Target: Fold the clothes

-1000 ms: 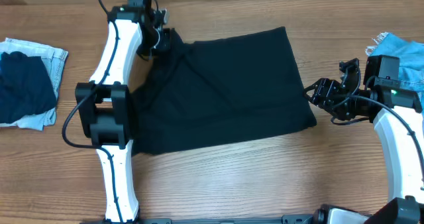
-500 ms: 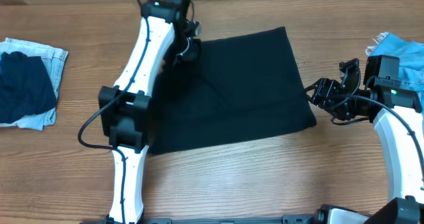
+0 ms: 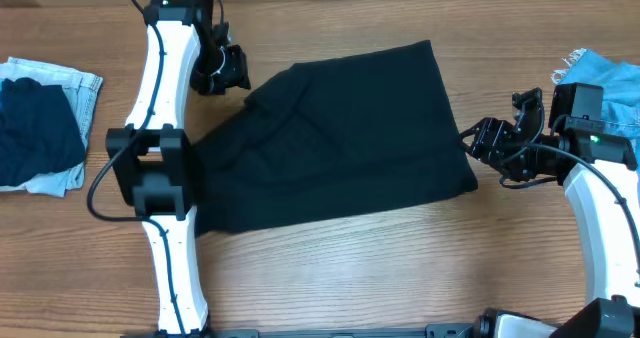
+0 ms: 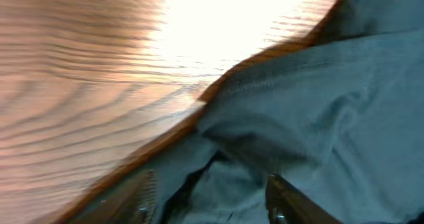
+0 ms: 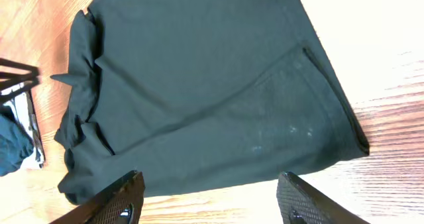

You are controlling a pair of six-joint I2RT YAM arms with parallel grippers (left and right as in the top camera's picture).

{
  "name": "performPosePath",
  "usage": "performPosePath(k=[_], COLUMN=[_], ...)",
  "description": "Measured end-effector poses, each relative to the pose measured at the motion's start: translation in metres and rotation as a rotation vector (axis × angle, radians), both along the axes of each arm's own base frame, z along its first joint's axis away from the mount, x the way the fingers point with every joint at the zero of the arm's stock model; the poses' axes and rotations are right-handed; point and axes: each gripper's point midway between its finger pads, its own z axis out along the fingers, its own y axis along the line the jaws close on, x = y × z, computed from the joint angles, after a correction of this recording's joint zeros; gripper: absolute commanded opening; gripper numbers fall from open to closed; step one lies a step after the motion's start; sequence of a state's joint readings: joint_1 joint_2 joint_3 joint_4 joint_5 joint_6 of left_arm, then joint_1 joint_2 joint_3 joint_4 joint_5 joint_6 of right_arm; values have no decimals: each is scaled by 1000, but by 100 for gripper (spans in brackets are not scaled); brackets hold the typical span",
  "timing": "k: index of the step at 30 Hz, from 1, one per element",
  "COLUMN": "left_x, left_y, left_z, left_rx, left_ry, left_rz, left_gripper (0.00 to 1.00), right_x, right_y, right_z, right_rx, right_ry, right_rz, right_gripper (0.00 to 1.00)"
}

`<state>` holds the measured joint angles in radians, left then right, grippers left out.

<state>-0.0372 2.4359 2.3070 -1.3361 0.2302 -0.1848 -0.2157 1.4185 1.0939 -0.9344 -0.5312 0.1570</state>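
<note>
A black garment (image 3: 345, 138) lies spread across the middle of the table, its upper left corner rumpled. My left gripper (image 3: 225, 70) hovers just off that corner. In the left wrist view the left gripper (image 4: 212, 207) is open, and the dark cloth (image 4: 318, 111) lies slack beneath and between its fingers (image 4: 285, 204). My right gripper (image 3: 478, 138) stands beside the garment's right edge. The right wrist view shows the right gripper (image 5: 209, 204) open over bare wood, with the garment (image 5: 199, 85) stretched out ahead of it.
A folded pile of denim and navy clothes (image 3: 40, 123) sits at the left edge of the table. A light blue cloth (image 3: 600, 78) lies at the far right, behind the right arm. Bare wood runs along the front of the table (image 3: 380, 268).
My left gripper carried the garment's upper left corner rightward, then opened, let it go and drew back to the left. The right arm has not moved.
</note>
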Motion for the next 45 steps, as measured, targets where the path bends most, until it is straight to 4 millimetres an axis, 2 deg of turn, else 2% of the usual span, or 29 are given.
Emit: performPosePath(k=[3, 5, 7, 8, 10, 12, 19, 26, 28, 30, 31, 32, 33, 34, 35, 37, 40, 45], left_x=[-4, -3, -3, -2, -1, 1, 15, 43, 49, 53, 54, 56, 58, 61, 62, 64, 65, 67], left_y=[-19, -28, -32, -32, -32, -32, -24, 25, 37, 42, 42, 42, 41, 41, 42, 46, 51, 59], left_z=[-36, -51, -55, -55, -55, -55, -53, -20, -13, -10, -10, -9, -9, -8, -8, -8, -10, -10], left_rx=[-54, -84, -100, -105, -112, -109, -104, -104, -101, -96, -94, -94, -94, -94, -90, -71, -38, -16], left_ry=[86, 106, 116, 115, 113, 109, 52, -55, -83, -102, -110, -117, -128, -141, -145, -154, -159, -169], left_rz=[20, 33, 41, 47, 58, 66, 81, 163, 183, 187, 184, 180, 176, 175, 175, 179, 182, 187], left_gripper=[52, 52, 47, 41, 17, 6, 4, 4, 4, 4, 4, 4, 4, 4, 4, 4, 4, 4], right_x=[0, -1, -1, -1, -1, -1, -2, -1, -2, -2, -3, -2, -2, 0, 4, 17, 27, 28], right_y=[0, 0, 0, 0, 0, 0, 0, -3, -4, -4, -4, -4, -3, -2, 1, 6, 14, 31], right_z=[0, 0, 0, 0, 0, 0, -1, -2, -3, -4, -6, -11, -19, -30, -38, -57, -81, -117], right_rx=[0, 1, 0, 0, 0, 1, 2, -16, -22, -25, -24, -22, -21, -18, -14, -15, -14, -7], right_ry=[2, 3, 3, 3, 3, 4, 8, 10, 13, 21, 30, 45, 71, 101, 116, 121, 143, 212], right_rz=[0, -1, 0, 0, 0, 0, 0, -6, -10, -12, -14, -13, -6, 3, 7, 34, 62, 111], right_gripper=[68, 68, 68, 68, 68, 68, 68, 71, 66, 54, 45, 38, 26, 18, 15, 11, 9, 5])
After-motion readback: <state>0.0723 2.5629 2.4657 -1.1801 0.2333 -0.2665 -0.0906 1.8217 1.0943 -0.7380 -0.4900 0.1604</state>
